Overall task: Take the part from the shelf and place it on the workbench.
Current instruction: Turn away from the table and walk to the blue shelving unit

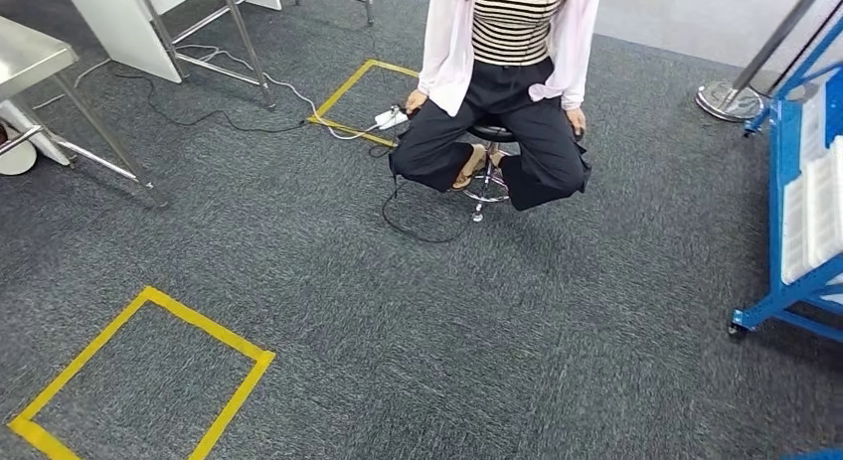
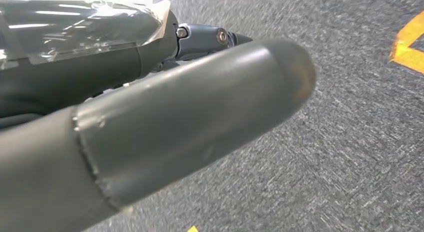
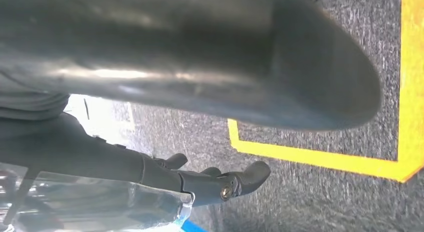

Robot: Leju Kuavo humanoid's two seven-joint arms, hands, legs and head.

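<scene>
- Grey carpet (image 1: 517, 331) covers the floor across the head view; a yellow tape square (image 1: 239, 381) is marked at lower left, a second tape square (image 1: 343, 87) farther off.
- Blue shelf (image 1: 788, 172) stands at the right edge of the head view on castors; white parts (image 1: 810, 217) lie in its tiers, untouched by either hand.
- Steel tabletop (image 1: 28, 51) shows at the upper left, well apart from the shelf, on slanted metal legs.
- A person (image 1: 509, 73) in a striped top and pale jacket sits on a stool (image 1: 489, 134) between tabletop and shelf; a black cable (image 1: 422, 233) loops on the carpet beneath the stool.
- Left hand (image 2: 175, 127): the thick grey thumb crosses the left wrist view above the carpet; the dark fingers (image 2: 202, 39) are largely hidden behind it and a clear film, so whether they are released or clenched cannot be told.
- Right hand (image 3: 200, 56): thumb and dark fingers (image 3: 242, 179) stretch apart over the carpet and a yellow tape line (image 3: 320, 159), released, with nothing between them.
</scene>
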